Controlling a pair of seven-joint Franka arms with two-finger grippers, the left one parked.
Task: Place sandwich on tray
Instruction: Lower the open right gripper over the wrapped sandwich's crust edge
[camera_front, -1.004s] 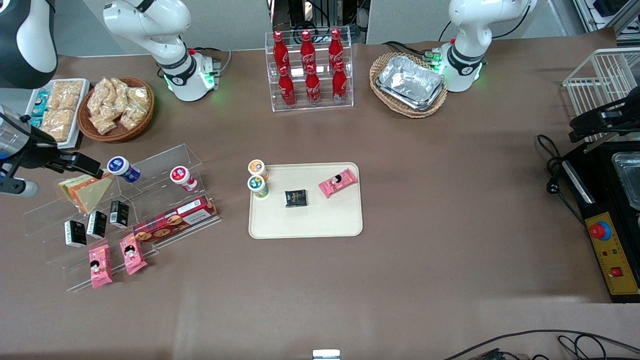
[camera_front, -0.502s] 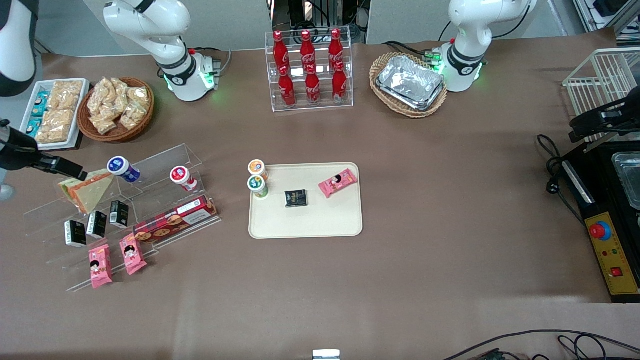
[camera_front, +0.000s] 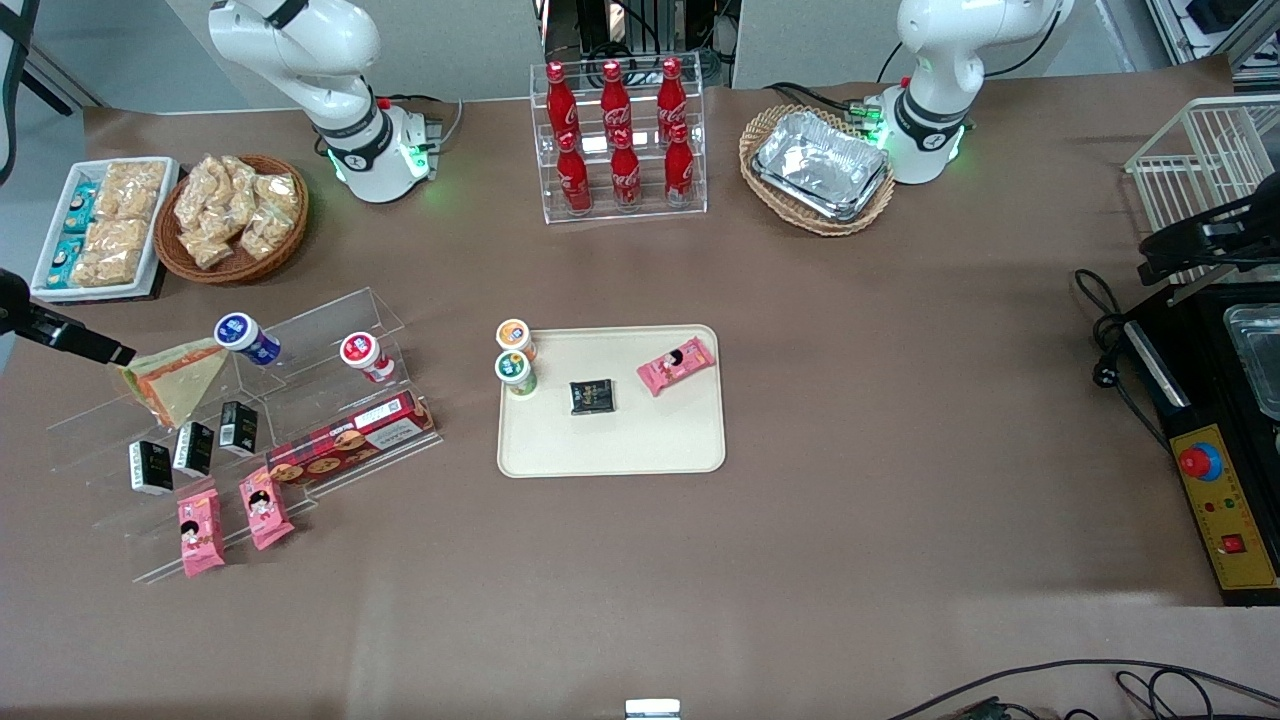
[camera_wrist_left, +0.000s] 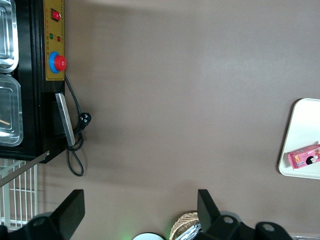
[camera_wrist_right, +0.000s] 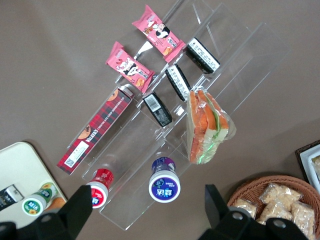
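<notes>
The sandwich (camera_front: 178, 380) (camera_wrist_right: 206, 128), a wrapped triangular wedge with orange and green filling, leans on the upper step of a clear acrylic stand (camera_front: 300, 330). My gripper (camera_front: 105, 350) (camera_wrist_right: 147, 210) hovers beside it toward the working arm's end of the table. It is open, its fingers wide apart and holding nothing. The cream tray (camera_front: 620, 445) (camera_wrist_left: 299, 125) (camera_wrist_right: 20, 162) lies flat at mid-table, well apart from the sandwich. It carries a black packet (camera_front: 591, 396) and a pink snack packet (camera_front: 676, 365).
The stand also holds a blue-lidded cup (camera_front: 240, 333), a red-lidded cup (camera_front: 362, 353), black packets (camera_front: 193, 447), a red biscuit box (camera_front: 350, 437) and pink packets (camera_front: 200, 532). Two cups (camera_front: 514, 368) stand at the tray's edge. Snack basket (camera_front: 232, 215), bottle rack (camera_front: 618, 140), foil-tray basket (camera_front: 818, 168).
My gripper has drawn back from above the sandwich toward the working arm's end of the table. The sandwich has stayed on the stand.
</notes>
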